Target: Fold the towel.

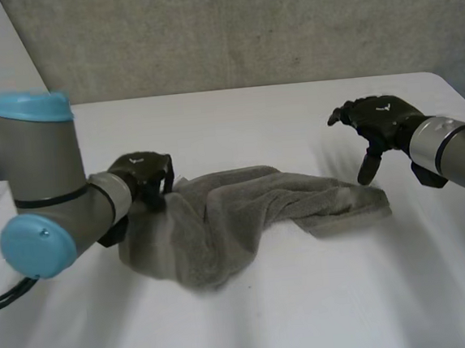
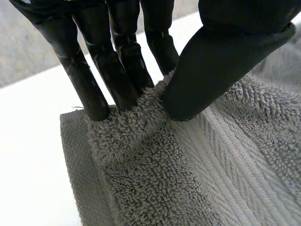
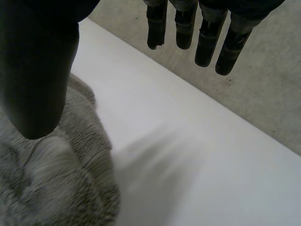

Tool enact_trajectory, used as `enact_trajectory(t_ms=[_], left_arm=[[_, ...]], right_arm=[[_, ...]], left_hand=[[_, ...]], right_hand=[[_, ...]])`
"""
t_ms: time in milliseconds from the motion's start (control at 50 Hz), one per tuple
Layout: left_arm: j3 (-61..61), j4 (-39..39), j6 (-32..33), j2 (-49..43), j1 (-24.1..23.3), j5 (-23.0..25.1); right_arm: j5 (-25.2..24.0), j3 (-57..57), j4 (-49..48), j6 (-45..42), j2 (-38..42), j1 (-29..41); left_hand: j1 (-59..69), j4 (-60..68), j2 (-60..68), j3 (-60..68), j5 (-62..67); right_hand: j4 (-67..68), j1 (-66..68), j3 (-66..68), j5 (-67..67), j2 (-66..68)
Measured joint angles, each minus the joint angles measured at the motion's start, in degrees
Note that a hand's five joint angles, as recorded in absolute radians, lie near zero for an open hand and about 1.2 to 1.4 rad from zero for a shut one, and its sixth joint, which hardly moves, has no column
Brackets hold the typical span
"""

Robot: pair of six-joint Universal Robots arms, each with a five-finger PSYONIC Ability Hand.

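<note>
I found the towel lying crumpled across the middle of the table, a grey strip bunched and twisted along its length. It ran from the left hand toward the right hand.

The left hand sat on the towel's left end. In the left wrist view its fingers and thumb were pressed together on a raised ridge of cloth, pinching it between them. A hemmed border of the towel ran just beside the fingertips, with white tabletop beyond it.

The towel's right end lay flatter and finished in a squared edge. The right hand hung over the table at that end, apart from the cloth. In the right wrist view its fingers were straight and spread away from the thumb, and it held nothing. The thumb hovered above the towel's rumpled end, and the fingers were out over bare table.

For room to move, I had open tabletop all along the near side of the towel. There was another wide band behind it, reaching the table's far edge under the grey wall. There was also free surface past the right hand's fingertips. The left arm crowded the near left side.
</note>
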Motion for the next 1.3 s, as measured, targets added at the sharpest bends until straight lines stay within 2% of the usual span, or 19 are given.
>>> enact_trajectory(t_ms=[160,420,660,740,800,880,920,1000,1140,1300], left_arm=[[-4.9,0.1,1.2,8.5,-0.1,0.3],[-16.2,0.3,11.6,18.3,-1.0,0.2],[-24.0,1.3,12.4,26.5,-1.4,0.3],[-25.6,2.6,12.4,28.2,-1.4,0.3],[-26.3,4.1,12.5,28.7,-1.2,0.3],[-25.5,5.6,12.6,27.6,-0.9,0.3],[-24.2,6.5,12.7,26.2,-0.7,0.3],[-18.9,7.9,13.7,21.9,-0.4,0.2],[5.4,10.6,17.4,8.5,0.3,-0.8],[32.4,15.6,18.5,-3.1,0.7,-3.5]], right_arm=[[0.0,-6.8,4.5,0.1,2.8,0.0],[-1.1,-25.7,21.7,-1.4,14.9,1.1],[-0.5,-32.3,28.1,-3.9,22.8,1.6],[-0.2,-32.3,28.2,-4.3,24.0,1.9],[0.7,-32.3,27.9,-5.7,25.2,2.5],[2.4,-33.0,27.4,-7.9,26.0,3.5],[4.4,-34.6,26.5,-9.4,26.2,4.3],[7.4,-38.5,23.8,-10.7,25.9,5.5],[11.5,-47.6,6.0,-10.1,22.3,7.8],[14.8,-43.5,-12.0,-9.7,16.2,8.9]], left_hand=[[-0.1,0.0,0.1,0.1,0.1],[-0.1,0.0,0.1,0.1,0.1],[-0.1,0.1,0.1,0.1,0.1],[-0.1,0.1,0.1,0.1,0.1],[-0.1,0.2,0.1,0.1,0.1],[-0.1,0.2,0.1,0.1,0.1],[-0.1,0.2,0.1,0.1,0.1],[-0.1,0.2,0.1,0.2,0.1],[-0.1,0.2,0.2,0.2,0.1],[-0.1,0.2,0.2,0.2,0.1]], right_hand=[[0.0,0.0,0.0,0.0,0.0],[0.0,0.0,0.0,0.0,0.0],[0.8,1.8,1.3,1.7,0.8],[9.2,10.7,9.9,11.4,8.9],[30.9,33.3,32.7,32.8,32.4],[55.3,57.0,55.9,57.0,56.6],[61.2,60.8,61.3,62.1,61.3],[61.8,60.8,61.5,62.2,61.3],[61.8,61.1,61.9,62.2,61.3],[61.8,61.2,62.0,62.5,61.3]])
